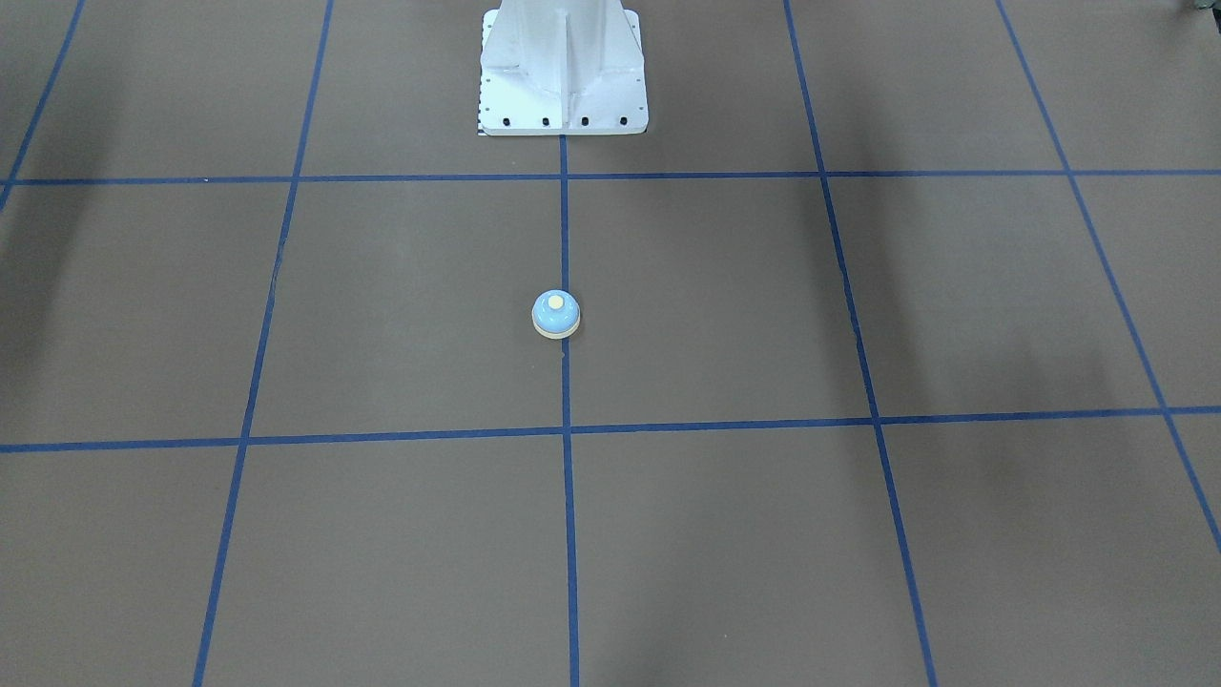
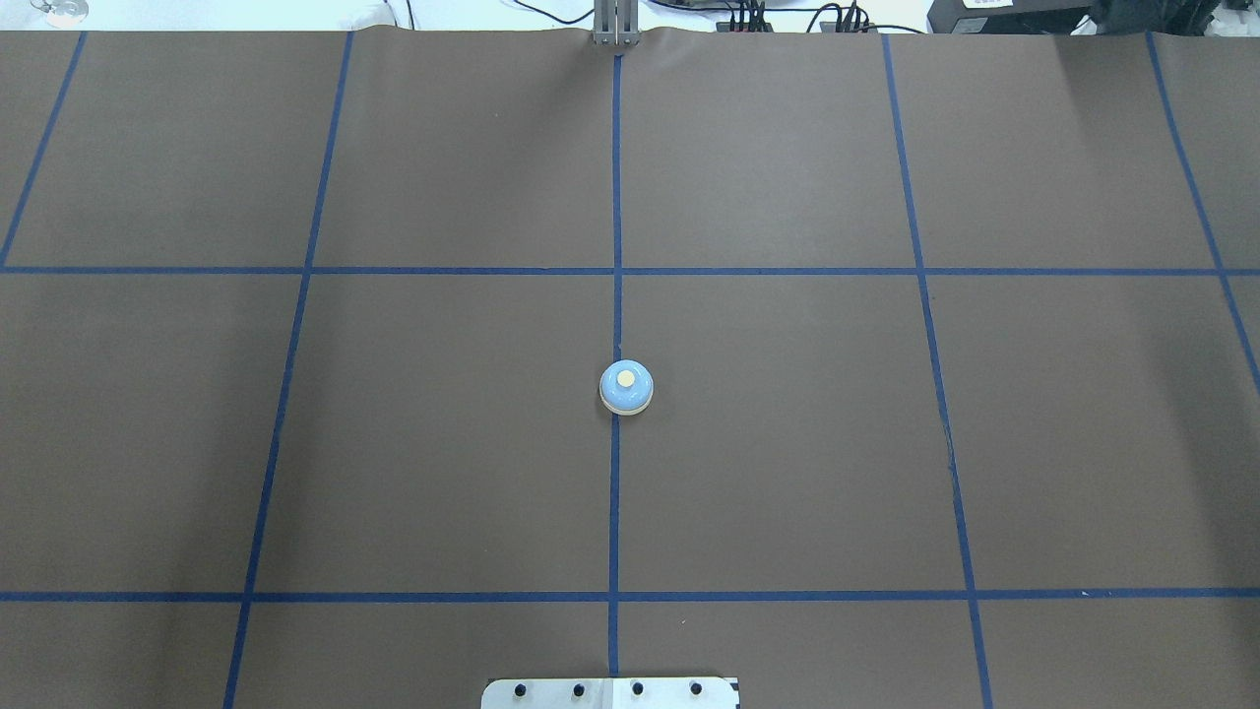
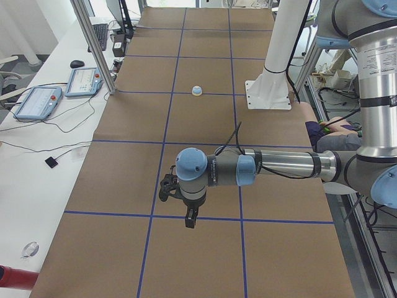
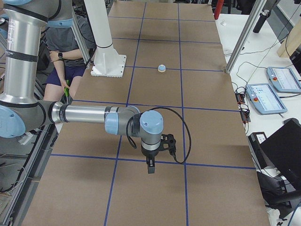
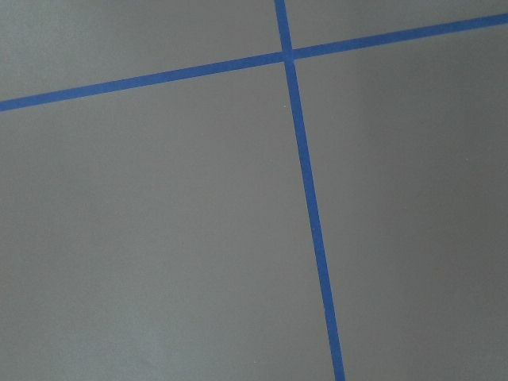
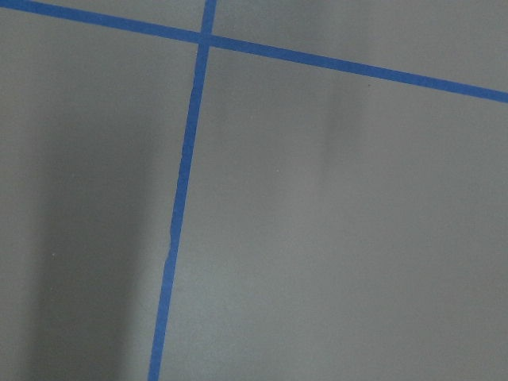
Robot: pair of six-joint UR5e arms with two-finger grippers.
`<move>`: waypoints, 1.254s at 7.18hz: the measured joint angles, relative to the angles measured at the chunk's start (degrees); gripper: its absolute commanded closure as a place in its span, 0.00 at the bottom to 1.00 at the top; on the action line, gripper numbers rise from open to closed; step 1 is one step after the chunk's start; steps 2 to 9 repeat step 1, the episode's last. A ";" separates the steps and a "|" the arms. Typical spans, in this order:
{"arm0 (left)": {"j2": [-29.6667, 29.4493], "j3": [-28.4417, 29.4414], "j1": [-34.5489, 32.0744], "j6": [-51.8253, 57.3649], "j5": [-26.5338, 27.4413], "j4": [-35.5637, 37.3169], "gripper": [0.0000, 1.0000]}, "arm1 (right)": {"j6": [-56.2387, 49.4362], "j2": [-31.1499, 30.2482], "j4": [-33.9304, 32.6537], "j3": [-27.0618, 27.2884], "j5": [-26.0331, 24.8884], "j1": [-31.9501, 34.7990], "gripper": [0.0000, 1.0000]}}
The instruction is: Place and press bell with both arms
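Note:
The bell [image 1: 556,314] stands upright on the brown mat, on the blue centre line in front of the pedestal. It also shows in the overhead view [image 2: 626,387], the left view [image 3: 196,90] and the right view [image 4: 161,68]. Nothing touches it. My left gripper [image 3: 189,220] hangs pointing down over the mat near the table's left end, far from the bell. My right gripper [image 4: 149,167] hangs the same way near the right end. I cannot tell whether either is open or shut. Both wrist views show only mat and tape.
The white bolted pedestal [image 1: 563,76] stands at the robot's side of the table, behind the bell. Blue tape lines [image 2: 615,492] divide the mat into squares. Teach pendants [image 3: 37,102] and cables lie on the white bench. A seated person [image 4: 70,52] is beside the pedestal.

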 measured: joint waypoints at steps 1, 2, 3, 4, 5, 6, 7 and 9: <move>0.00 0.03 0.00 0.00 0.02 0.00 0.00 | 0.00 -0.02 0.04 -0.01 0.00 0.00 0.00; 0.00 0.03 0.00 0.00 0.02 0.00 0.00 | 0.00 -0.02 0.04 -0.01 0.00 0.00 0.00; 0.00 0.03 0.00 0.00 0.02 0.00 0.00 | 0.00 -0.02 0.04 -0.01 0.00 0.00 0.00; 0.00 0.03 0.00 0.00 0.02 0.00 0.00 | 0.00 -0.02 0.04 -0.01 0.00 0.00 0.00; 0.00 0.03 0.00 0.00 0.02 0.00 0.00 | 0.00 -0.02 0.04 -0.01 0.00 0.00 0.00; 0.00 0.03 0.00 0.00 0.02 0.00 0.00 | 0.00 -0.02 0.04 -0.01 0.00 0.00 0.00; 0.00 0.03 0.00 0.00 0.02 0.00 0.00 | 0.00 -0.02 0.04 -0.01 0.00 0.00 0.00; 0.00 0.03 0.00 0.00 0.02 0.00 0.00 | 0.00 -0.02 0.04 -0.01 0.00 0.00 0.00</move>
